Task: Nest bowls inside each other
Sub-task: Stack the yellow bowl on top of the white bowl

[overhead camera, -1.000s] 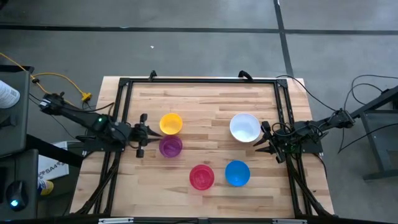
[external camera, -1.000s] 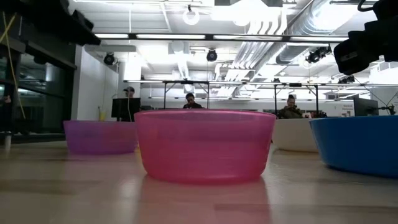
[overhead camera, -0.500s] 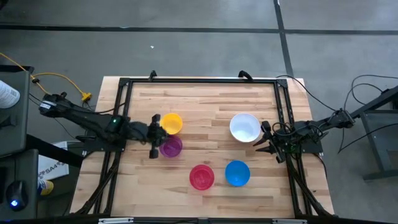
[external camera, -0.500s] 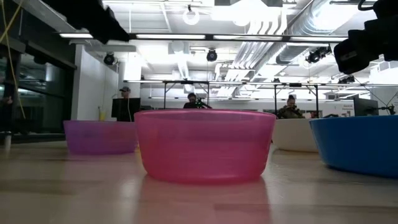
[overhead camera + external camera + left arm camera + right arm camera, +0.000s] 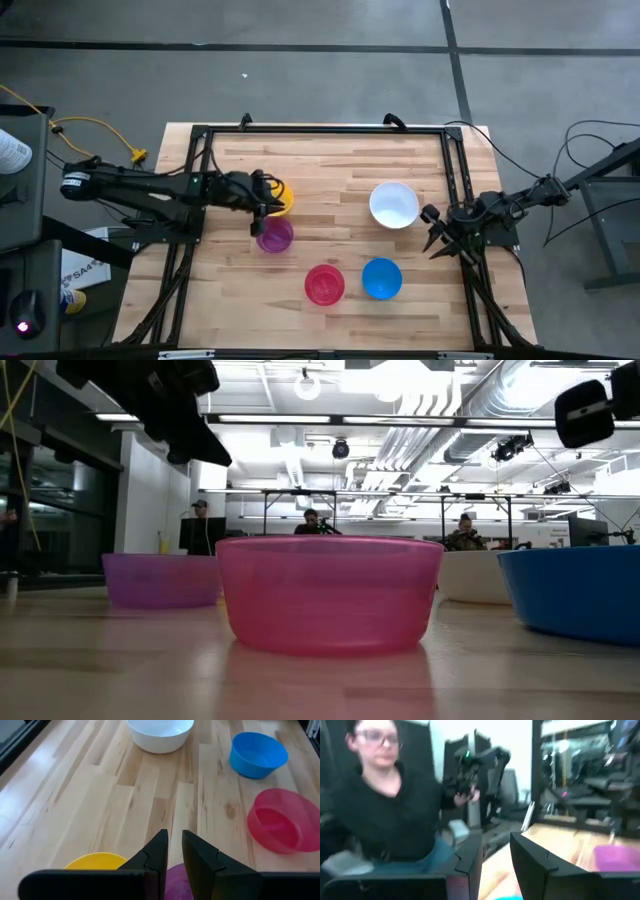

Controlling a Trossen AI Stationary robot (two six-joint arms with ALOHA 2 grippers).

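Five bowls stand upright on their bases on the wooden table: yellow (image 5: 281, 198), purple (image 5: 275, 237), pink-red (image 5: 324, 284), blue (image 5: 381, 278) and white (image 5: 394, 204). My left gripper (image 5: 266, 207) hovers over the gap between the yellow bowl (image 5: 97, 861) and the purple bowl (image 5: 176, 883). Its fingers (image 5: 170, 847) stand a narrow gap apart with nothing between them. My right gripper (image 5: 432, 230) waits at the table's right edge beside the white bowl, open (image 5: 495, 851) and empty, pointing out into the room.
A black metal frame (image 5: 320, 129) runs around the tabletop. Bare wood lies in the middle between the bowls (image 5: 150, 795). People sit at desks beyond the table (image 5: 310, 520), and one person is close in the right wrist view (image 5: 385, 795).
My left gripper has travelled from the table's left edge toward the right, ending above the yellow and purple bowls, and has rolled a little on the way. My right gripper has risen slightly, moved a little sideways and turned. No bowl has moved.
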